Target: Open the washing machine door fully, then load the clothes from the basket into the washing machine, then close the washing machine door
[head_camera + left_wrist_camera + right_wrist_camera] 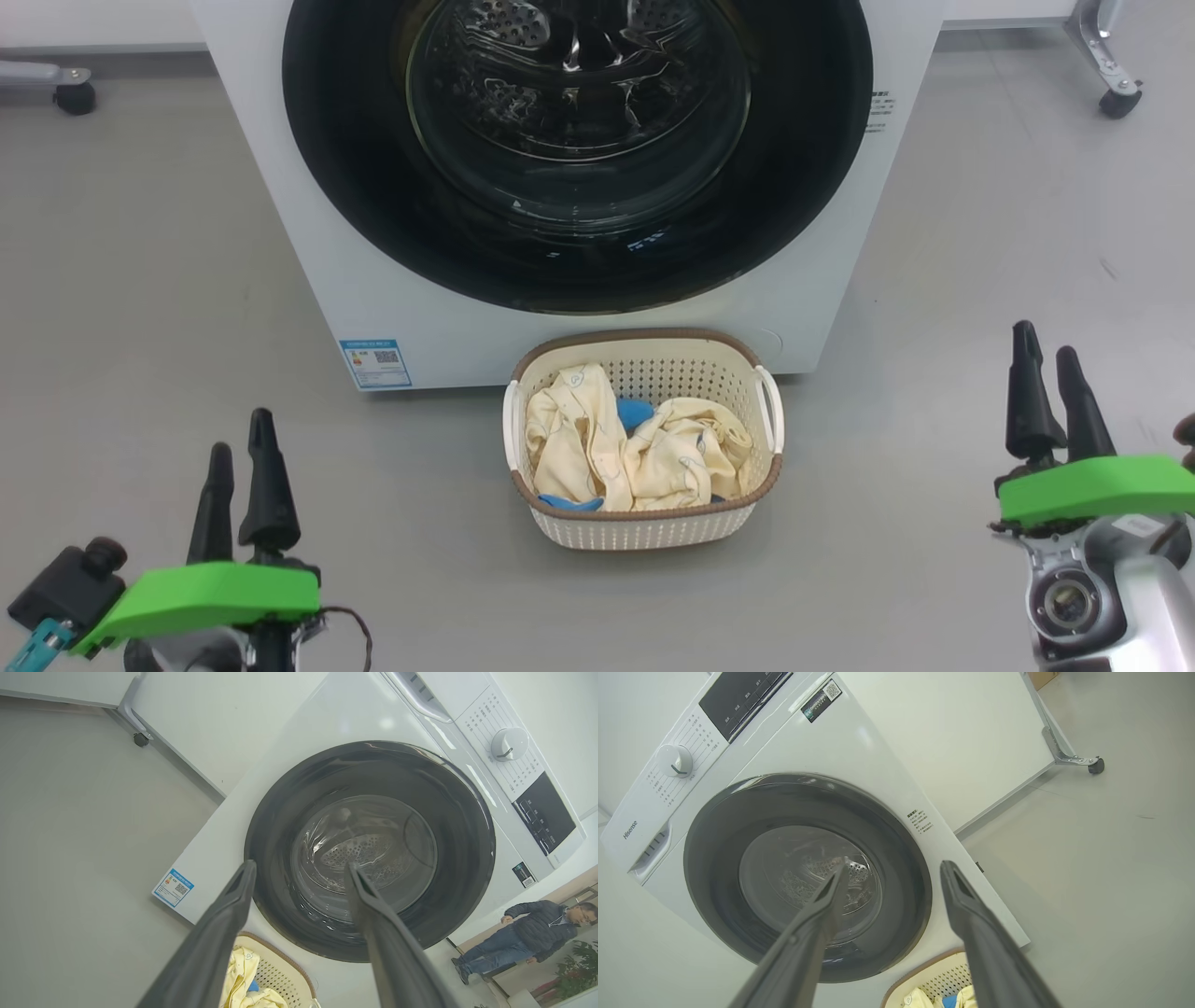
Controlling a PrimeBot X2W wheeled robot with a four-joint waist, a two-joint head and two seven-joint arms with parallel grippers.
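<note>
Left gripper (241,431) and right gripper (1046,340) are hovering wide, empty; door (579,140) is sitting shut, so I'm needing its rim first.

washing machine (439,345): white, blue label (375,363) at lower front. washing machine door (345,168): glossy black rim, clear glass. basket (644,532): cream, perforated, brown woven-look rim, white handles (771,397). clothes (681,457): pale yellow with faint small prints, plus bright blue pieces (635,411). floor (140,327): grey.

Lab-like test space: bare grey floor (140,327), white partition (971,742) on castors (1096,765), freestanding washing machine (448,345).
</note>
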